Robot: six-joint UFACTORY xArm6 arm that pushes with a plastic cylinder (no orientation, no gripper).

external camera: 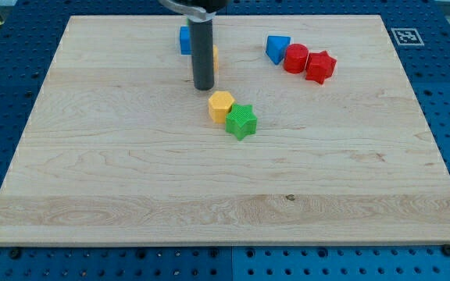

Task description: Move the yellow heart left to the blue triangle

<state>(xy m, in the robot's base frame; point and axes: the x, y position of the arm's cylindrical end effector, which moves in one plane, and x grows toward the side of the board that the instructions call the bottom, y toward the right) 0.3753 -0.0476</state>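
The tip [203,87], a bare rod with no pincer, stood just left of a mostly hidden yellow block [215,56], well left of the blue triangle [277,48].

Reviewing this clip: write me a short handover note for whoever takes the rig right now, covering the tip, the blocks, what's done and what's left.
My tip is down on the board, just above the yellow hexagon-like block toward the view's top.
A yellow block, probably the yellow heart, peeks out from behind the rod; its shape is mostly hidden. A blue block sits partly hidden on the rod's other side.
The blue triangle lies toward the view's right, touching the red round block, with the red star beside that.
The green star touches the yellow hexagon-like block.
Done: the heart does not look delivered.
Left: bring it up to the blue triangle.
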